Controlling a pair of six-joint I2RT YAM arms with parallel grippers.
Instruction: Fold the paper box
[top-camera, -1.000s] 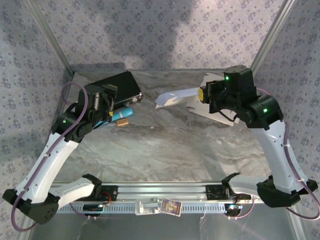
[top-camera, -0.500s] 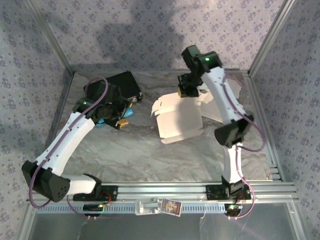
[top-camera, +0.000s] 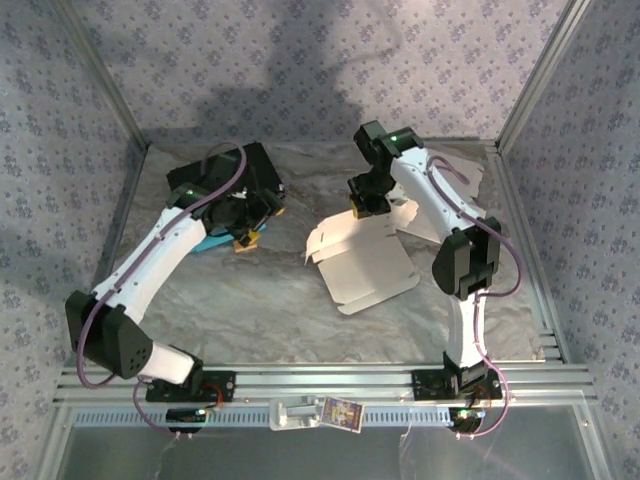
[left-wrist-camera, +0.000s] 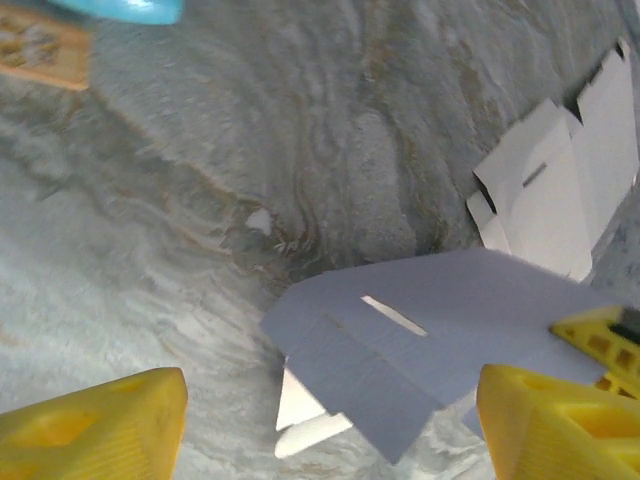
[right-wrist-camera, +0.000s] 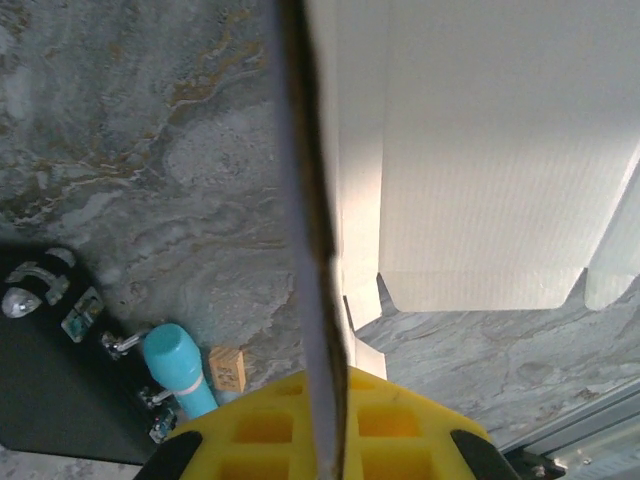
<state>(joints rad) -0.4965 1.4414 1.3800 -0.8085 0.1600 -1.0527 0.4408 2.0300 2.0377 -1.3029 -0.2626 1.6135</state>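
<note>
The paper box (top-camera: 365, 262) is a flat white cardboard blank lying unfolded mid-table, its far edge lifted. My right gripper (top-camera: 368, 200) is shut on that far edge; in the right wrist view the card runs edge-on (right-wrist-camera: 308, 230) into the yellow jaws (right-wrist-camera: 325, 385), with the main panel (right-wrist-camera: 490, 150) spread beyond. My left gripper (top-camera: 258, 212) hovers left of the box, open, with nothing between its fingers. In the left wrist view the yellow fingertips (left-wrist-camera: 95, 425) frame the box's shaded near flap (left-wrist-camera: 440, 340) from a distance.
A black case (top-camera: 250, 168) lies at the back left, with a blue cylinder (top-camera: 212, 243) and a small wooden block (top-camera: 245, 243) beside it. More flat white blanks (top-camera: 478, 178) lie at the back right, under the right arm. Metal frame rails border the table.
The right arm came down and moved a little to the left, carrying the box, which now lies spread flat. The left arm reached further forward and right, its jaws narrowing slightly.
</note>
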